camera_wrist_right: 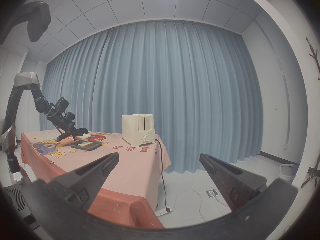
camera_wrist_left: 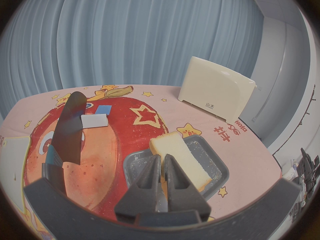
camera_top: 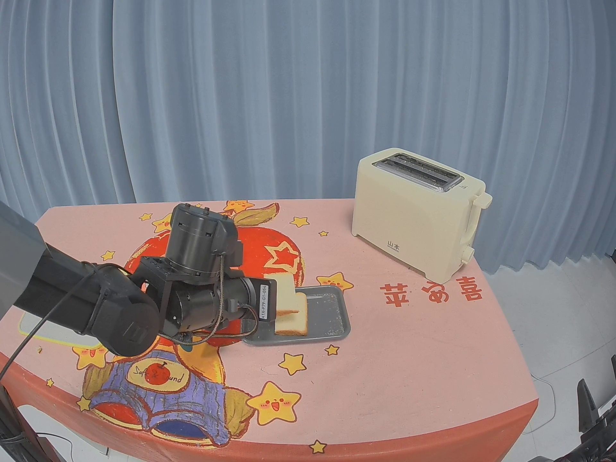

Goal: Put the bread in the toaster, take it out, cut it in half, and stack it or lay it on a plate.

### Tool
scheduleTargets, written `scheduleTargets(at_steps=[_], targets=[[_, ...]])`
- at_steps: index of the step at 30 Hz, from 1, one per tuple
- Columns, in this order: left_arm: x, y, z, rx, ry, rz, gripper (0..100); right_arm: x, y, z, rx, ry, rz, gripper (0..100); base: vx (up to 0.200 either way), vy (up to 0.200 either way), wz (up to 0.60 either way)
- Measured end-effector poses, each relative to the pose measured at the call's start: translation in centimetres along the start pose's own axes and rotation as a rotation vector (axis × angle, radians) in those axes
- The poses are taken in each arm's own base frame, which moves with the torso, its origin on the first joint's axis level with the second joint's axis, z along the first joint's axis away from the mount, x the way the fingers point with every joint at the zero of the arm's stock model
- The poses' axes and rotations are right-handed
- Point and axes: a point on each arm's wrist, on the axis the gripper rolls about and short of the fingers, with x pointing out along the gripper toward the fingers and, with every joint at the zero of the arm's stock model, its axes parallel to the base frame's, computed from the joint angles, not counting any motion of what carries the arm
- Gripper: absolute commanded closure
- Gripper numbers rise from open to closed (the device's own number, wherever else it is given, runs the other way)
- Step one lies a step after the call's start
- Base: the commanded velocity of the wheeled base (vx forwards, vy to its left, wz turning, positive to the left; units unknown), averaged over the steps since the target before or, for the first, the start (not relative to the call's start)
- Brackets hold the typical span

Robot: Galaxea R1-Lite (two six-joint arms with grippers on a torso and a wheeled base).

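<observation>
Most of the task looks done. The bread is pale and over its tray, the toaster slots stand empty, and the slice is already cut in two, with one half on the tray, so I judge this to be the final stacking.

Farthest to the left of the left gripper's jaws lies a yellow-edged cutting board [camera_wrist_left: 13,170]. Nearer them a black-bladed knife [camera_wrist_left: 70,127] stands upright, well apart from the bread.

The left gripper [camera_wrist_left: 162,157] has its jaws drawn almost together, clamped on the near edge of the other half of the bread slice [camera_wrist_left: 181,157]. The rest of that half runs out past the fingertips over the grey tray [camera_wrist_left: 222,174], which sits directly under the jaws. I cannot tell whether its far end rests on the half below or hangs clear of it.

The cream toaster [camera_top: 414,216] stands well beyond the jaws and to their right, near the table's far corner, slots facing up.

The right gripper [camera_wrist_right: 159,155] hangs off the table's right end, well apart from the bread, with its jaws wide apart and nothing between them.
</observation>
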Motion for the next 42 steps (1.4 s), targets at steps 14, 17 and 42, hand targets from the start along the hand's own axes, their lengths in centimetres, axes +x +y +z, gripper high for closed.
scheduleTargets(at_steps=[14,17,42], targets=[[0.56,0.1,-0.49,0.001,0.021,0.005,100,0.0,0.0,0.0,0.0,0.0,0.0,0,0.0,0.0,0.0],[0.75,0.1,-0.64,0.002,0.028,0.007,100,0.0,0.0,0.0,0.0,0.0,0.0,0,0.0,0.0,0.0],[0.97,0.11,-0.61,0.001,0.028,0.005,0,0.0,0.0,-0.01,0.0,0.0,-0.001,0,0.0,0.0,0.0]])
